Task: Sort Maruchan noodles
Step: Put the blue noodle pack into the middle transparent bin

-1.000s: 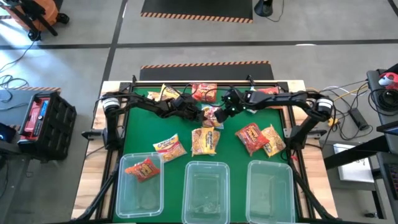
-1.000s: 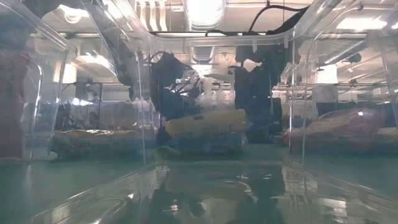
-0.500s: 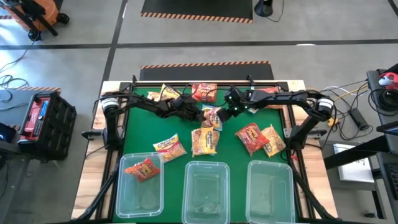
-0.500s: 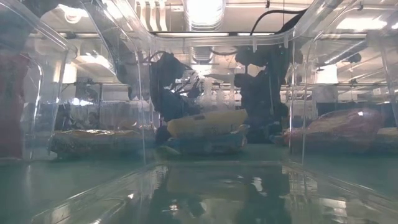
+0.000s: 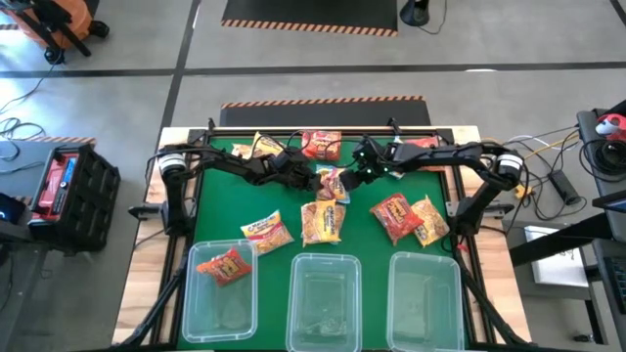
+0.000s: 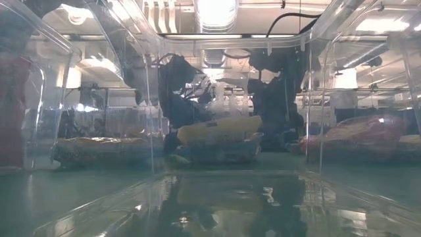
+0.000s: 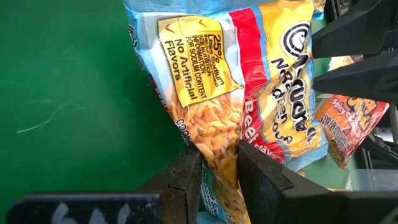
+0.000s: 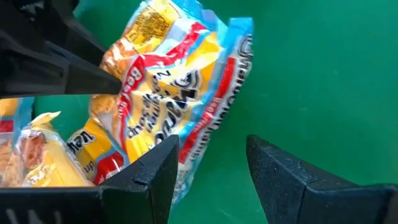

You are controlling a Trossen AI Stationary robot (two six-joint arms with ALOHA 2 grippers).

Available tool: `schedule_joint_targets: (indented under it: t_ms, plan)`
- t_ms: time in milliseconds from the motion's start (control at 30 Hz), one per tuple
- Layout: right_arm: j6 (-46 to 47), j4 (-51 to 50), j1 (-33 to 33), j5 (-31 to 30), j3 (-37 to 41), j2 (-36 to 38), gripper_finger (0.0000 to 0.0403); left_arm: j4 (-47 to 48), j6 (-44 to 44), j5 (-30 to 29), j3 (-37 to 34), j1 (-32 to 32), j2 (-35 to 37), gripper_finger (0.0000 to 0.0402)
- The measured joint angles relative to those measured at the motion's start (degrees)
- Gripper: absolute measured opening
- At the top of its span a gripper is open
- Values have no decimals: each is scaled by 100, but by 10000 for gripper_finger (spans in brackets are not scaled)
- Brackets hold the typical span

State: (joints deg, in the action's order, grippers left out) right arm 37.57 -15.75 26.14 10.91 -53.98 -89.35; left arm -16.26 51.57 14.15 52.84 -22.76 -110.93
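**Gripping of One Noodle Packet at Mid-Table**

Pinched between the left gripper point(image 7: 214, 171) jaws is a yellow-red-blue noodle packet point(image 5: 333, 183), held above the green table point(image 5: 225, 200). "No Artificial Flavors" and "Beef" are read on its wrapper. Its long axis is angled away from the fingers. The right gripper point(image 8: 211, 168) is spread, just beside the packet.

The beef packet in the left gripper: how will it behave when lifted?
The beef packet, pinched at one corner by the left gripper, probably dangles and swings. Its crinkly, glossy wrapper looks slippery, so it may slide out. It seems light.
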Motion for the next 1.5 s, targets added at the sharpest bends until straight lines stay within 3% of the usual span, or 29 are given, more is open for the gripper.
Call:
schedule_joint_targets:
  t_ms: [233, 433, 667, 800, 1033, 1500]
  plan:
    - [-194, -322, 5, -24, 0, 385, 178, 6, 14, -11, -2, 0, -9, 77]
    - [-223, -1476, 1, -48, -20, 1021, 178, 6, 17, -11, -7, -2, -11, 77]
    - [246, -1671, -21, -653, -15, 1437, 178, 3, 41, -11, -9, 0, -11, 77]
    - [355, -1089, -38, -470, 124, 1336, 178, 3, 42, -11, -9, 0, -11, 77]
    - [962, 1171, 131, 861, 764, 587, 178, -1, 42, -9, -11, 0, -11, 77]
    - [906, 1792, 190, 908, 833, -164, 178, -5, 42, 16, -11, -2, -11, 77]
